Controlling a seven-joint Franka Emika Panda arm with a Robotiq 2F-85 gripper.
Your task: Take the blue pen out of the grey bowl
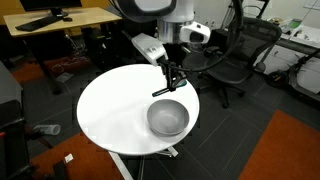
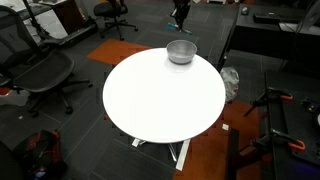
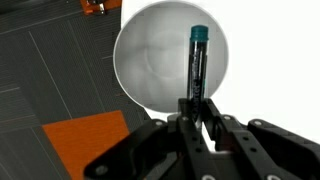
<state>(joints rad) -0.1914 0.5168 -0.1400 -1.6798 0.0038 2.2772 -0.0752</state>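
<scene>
The grey bowl point(image 1: 168, 118) stands near the edge of the round white table point(image 1: 110, 110); it shows in both exterior views point(image 2: 181, 52). In the wrist view the slim teal-blue pen point(image 3: 197, 55) sticks out from between my fingers, its teal end over the bowl point(image 3: 150, 60). My gripper point(image 3: 196, 108) is shut on the pen's lower part. In an exterior view the gripper point(image 1: 173, 80) hangs a little above the bowl with the pen point(image 1: 164, 91) lifted clear of it. In an exterior view the gripper point(image 2: 181, 14) is dark and small above the bowl.
Black office chairs point(image 1: 238, 55) point(image 2: 40, 75) stand around the table. A wooden desk point(image 1: 60, 20) is behind. Orange carpet patches point(image 1: 290, 150) point(image 3: 85, 145) lie on the dark floor. The white tabletop point(image 2: 165, 100) spreads beside the bowl.
</scene>
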